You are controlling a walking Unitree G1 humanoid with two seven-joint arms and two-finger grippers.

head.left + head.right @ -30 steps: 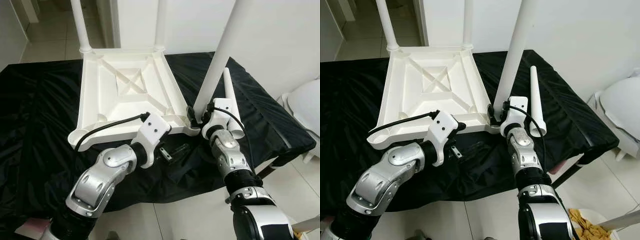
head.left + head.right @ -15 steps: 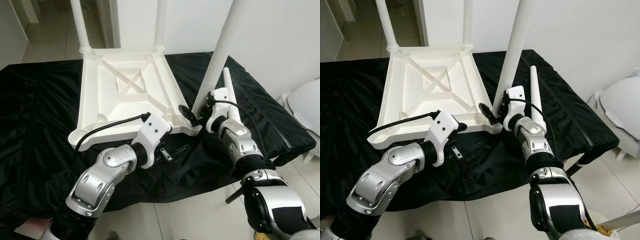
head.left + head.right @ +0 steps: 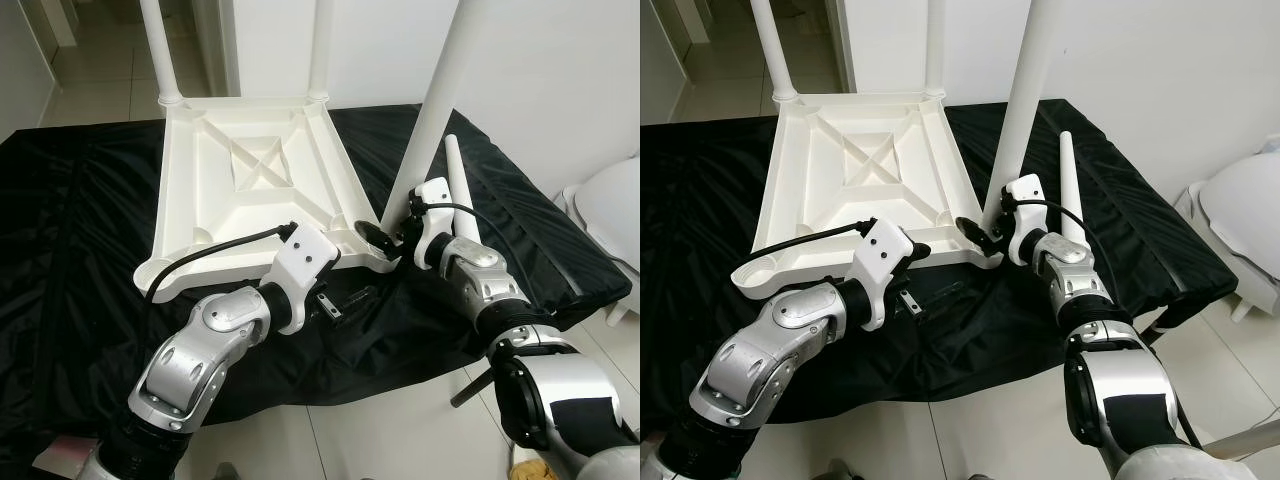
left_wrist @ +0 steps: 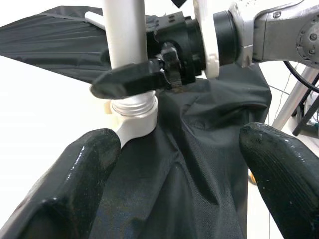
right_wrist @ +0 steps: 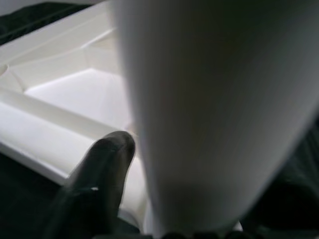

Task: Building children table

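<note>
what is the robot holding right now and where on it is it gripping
The right gripper grips the white table leg near its bottom, just above the corner socket of the upturned tabletop. The left gripper is open, holding nothing.

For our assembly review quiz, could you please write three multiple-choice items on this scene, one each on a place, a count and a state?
1. Where does the loose leg lie?
A. On the black cloth, right of the tabletop
B. Inside the tabletop
C. On the floor

2. How many legs stand upright in the tabletop?
A. One
B. Three
C. Four

3. What is the left end effector doing?
A. Clamping a leg
B. Open, holding nothing
C. Holding the loose leg

Key: 1 A, it rests on the cloth beside the right end effector. 2 B, two far corners and the near right leg. 3 B, the wrist view shows its fingers apart over cloth.
</note>
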